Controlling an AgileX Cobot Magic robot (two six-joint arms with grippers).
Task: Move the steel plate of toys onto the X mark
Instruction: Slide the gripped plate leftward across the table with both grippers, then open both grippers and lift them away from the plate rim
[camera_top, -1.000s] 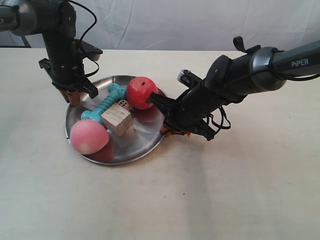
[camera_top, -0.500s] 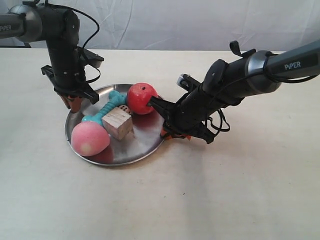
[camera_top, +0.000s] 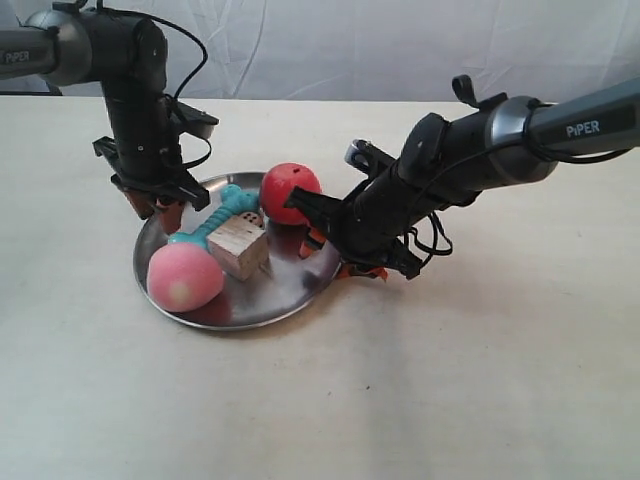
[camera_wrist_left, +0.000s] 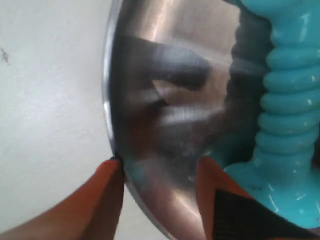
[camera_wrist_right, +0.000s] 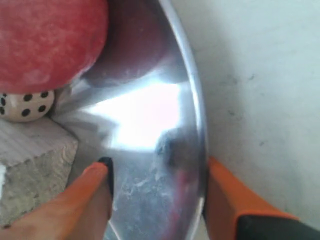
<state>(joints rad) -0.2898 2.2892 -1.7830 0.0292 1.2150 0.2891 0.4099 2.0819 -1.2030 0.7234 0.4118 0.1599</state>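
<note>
The steel plate holds a red apple, pink peach, teal bone, wooden cube and spotted die. My left gripper is open around the far-left rim. In the left wrist view the left gripper has one orange finger outside the plate and one inside beside the bone. My right gripper is open around the right rim. The right wrist view shows that gripper straddling the plate's rim near the apple, die and cube. No X mark shows clearly.
The plate is over a pale beige table with a white cloth backdrop behind it. Both black arms reach in from the far corners, with cables hanging near the right arm's wrist.
The plate with its toys has shifted slightly to the right. Both grippers have opened, loosening their hold on the rim.
</note>
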